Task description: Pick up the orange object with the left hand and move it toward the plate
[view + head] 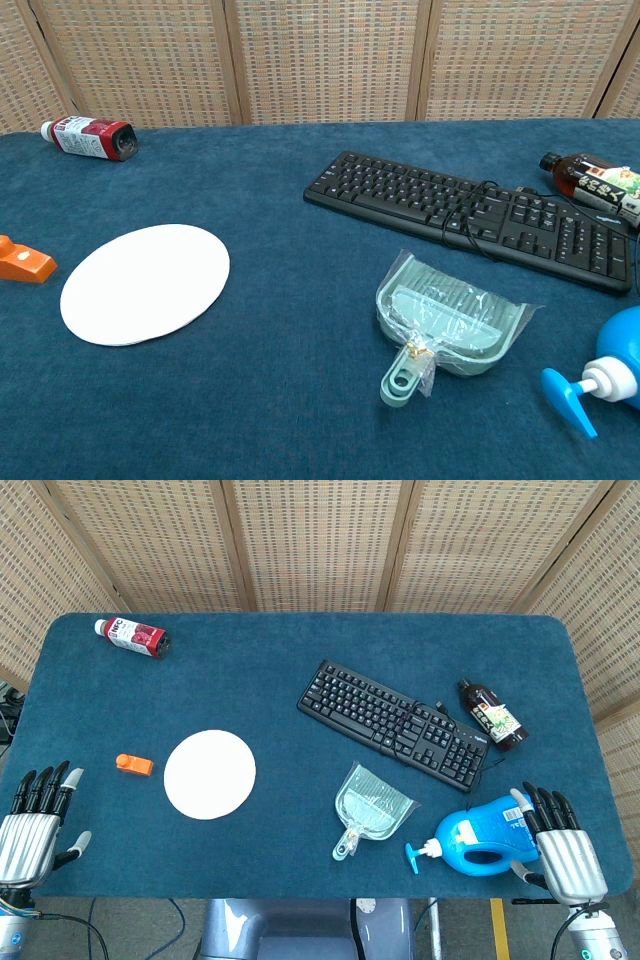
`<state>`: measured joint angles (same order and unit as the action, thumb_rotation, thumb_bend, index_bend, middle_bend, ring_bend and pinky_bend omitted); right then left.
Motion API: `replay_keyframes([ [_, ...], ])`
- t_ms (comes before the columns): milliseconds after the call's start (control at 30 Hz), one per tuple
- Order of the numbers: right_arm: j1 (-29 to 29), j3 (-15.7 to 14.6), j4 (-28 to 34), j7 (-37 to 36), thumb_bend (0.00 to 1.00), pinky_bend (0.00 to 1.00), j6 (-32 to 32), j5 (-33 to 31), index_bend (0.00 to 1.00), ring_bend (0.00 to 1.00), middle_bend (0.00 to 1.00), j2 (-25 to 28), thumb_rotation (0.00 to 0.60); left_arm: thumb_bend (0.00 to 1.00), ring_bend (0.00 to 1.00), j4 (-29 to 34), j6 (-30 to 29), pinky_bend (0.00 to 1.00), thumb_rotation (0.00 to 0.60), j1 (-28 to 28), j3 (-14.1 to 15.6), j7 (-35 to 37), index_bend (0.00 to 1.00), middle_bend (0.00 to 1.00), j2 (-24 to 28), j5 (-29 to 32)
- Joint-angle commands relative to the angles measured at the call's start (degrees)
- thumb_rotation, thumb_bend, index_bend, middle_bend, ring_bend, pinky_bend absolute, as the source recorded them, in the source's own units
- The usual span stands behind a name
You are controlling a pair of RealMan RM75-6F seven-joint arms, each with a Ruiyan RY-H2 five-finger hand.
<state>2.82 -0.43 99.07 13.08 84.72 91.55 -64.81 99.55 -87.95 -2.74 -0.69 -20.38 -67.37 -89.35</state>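
A small orange object lies on the blue table just left of the round white plate. The chest view shows the orange object at its left edge, beside the plate. My left hand hovers over the table's front left corner, open, fingers apart and straight, well below and to the left of the orange object. My right hand is open at the front right corner, next to a blue bottle. Neither hand appears in the chest view.
A red-labelled bottle lies at the back left. A black keyboard and a dark brown bottle sit right of centre. A pale green dustpan and a blue pump bottle lie near the front right.
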Motion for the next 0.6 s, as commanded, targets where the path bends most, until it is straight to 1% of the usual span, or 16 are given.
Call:
replay_keyframes([
  [33, 0.0, 0.2, -1.0, -1.4, 0.00, 0.04, 1.0, 1.1, 0.01, 0.00, 0.00, -0.5, 0.600, 0.23, 0.00, 0.0, -0.1, 0.00, 0.600, 0.0, 0.0, 0.0, 0.00, 0.00, 0.0, -0.2],
  [233, -0.2, 0.2, -1.8, -1.8, 0.00, 0.04, 1.7, 1.6, 0.00, 0.00, 0.00, -0.8, 0.600, 0.16, 0.00, 0.1, -0.4, 0.00, 0.600, 0.2, 0.1, 0.2, 0.00, 0.00, 0.0, -0.2],
  [600, -0.4, 0.4, -1.2, -1.5, 0.00, 0.04, 1.9, 1.2, 0.00, 0.00, 0.00, -0.6, 0.600, 0.16, 0.00, -0.2, 0.1, 0.00, 0.600, -0.1, -0.1, 0.3, 0.00, 0.00, 0.1, 0.1],
])
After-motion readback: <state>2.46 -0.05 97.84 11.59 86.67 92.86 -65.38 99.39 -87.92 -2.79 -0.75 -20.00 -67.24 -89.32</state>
